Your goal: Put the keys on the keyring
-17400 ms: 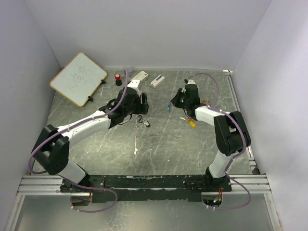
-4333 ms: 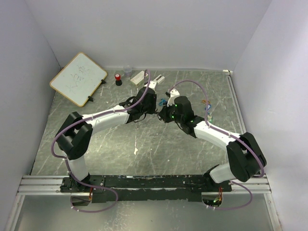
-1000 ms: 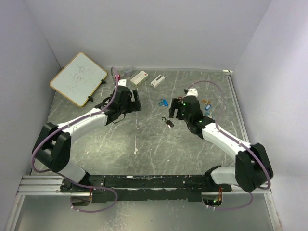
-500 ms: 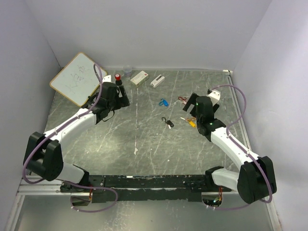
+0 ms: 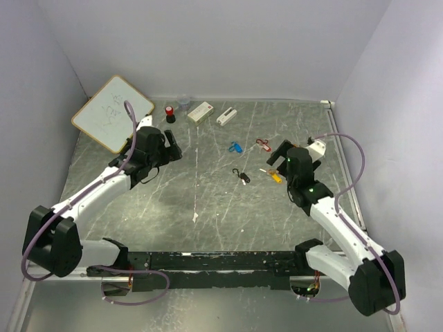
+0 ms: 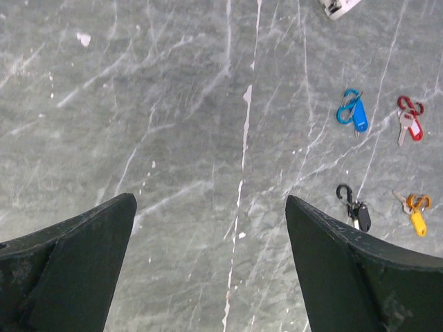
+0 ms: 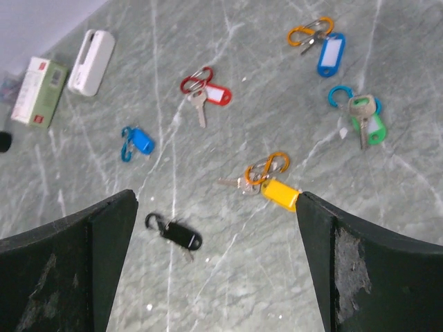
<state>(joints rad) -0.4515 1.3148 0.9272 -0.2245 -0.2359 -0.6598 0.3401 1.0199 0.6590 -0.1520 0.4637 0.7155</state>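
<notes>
I had the grey marbled table (image 5: 208,207) boxed in by pale walls, with a whiteboard (image 5: 113,113) propped at the far left. My left arm (image 5: 97,190) reached diagonally toward it and my right arm (image 5: 332,214) angled up the right side. Both the left gripper (image 6: 209,200) and the right gripper (image 7: 216,197) gaped wide, holding nothing. The keys lay right of centre. In the right wrist view the yellow tag (image 7: 279,189) ran diagonally, its clip at the upper left. The red tag (image 7: 217,93) and the blue tag (image 7: 141,142) lay nearly level, clips leftward.

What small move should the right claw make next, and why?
Probably lower the right claw onto the yellow key tag: it hangs open and empty, and in the wrist view that tag lies loose right within its opening.
</notes>
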